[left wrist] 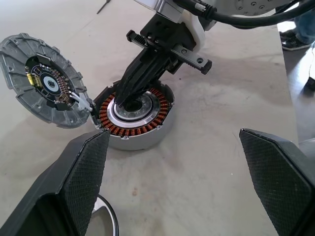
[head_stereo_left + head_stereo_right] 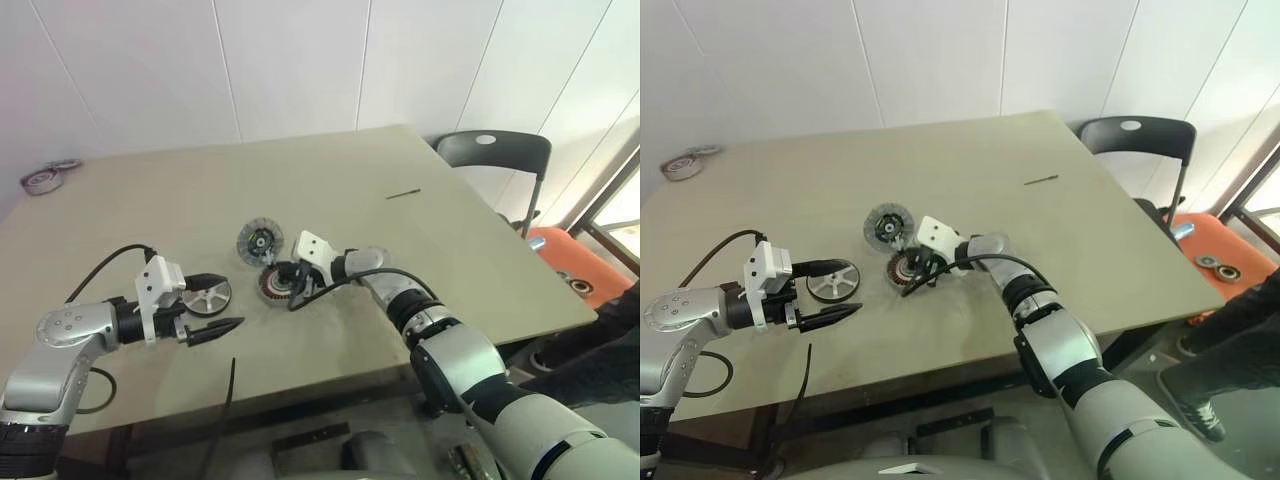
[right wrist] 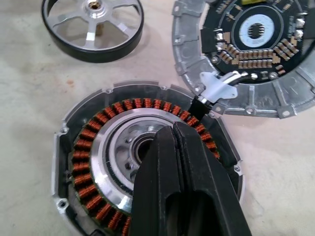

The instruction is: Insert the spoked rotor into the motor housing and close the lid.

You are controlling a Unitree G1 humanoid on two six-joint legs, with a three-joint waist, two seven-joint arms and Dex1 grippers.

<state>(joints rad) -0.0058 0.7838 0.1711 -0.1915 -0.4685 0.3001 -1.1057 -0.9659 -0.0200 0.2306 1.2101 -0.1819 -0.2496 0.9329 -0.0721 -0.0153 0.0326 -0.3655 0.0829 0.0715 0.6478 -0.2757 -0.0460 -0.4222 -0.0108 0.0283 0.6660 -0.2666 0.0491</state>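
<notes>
Your right hand (image 3: 179, 142), fingers pressed together, pokes into the dark centre of the motor housing (image 3: 98, 162) mid-desk (image 2: 450, 230). The lid (image 2: 259, 241) lies just beside the housing at 11 o'clock. The spoked rotor (image 2: 207, 296) sits at the housing's 9 o'clock, beside your left hand (image 2: 228, 304), fingers spread and empty.

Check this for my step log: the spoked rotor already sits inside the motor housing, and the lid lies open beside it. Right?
Not quite. The spoked rotor lies on the table, apart from the motor housing, as the right wrist view shows. The lid does lie open beside the housing.
</notes>
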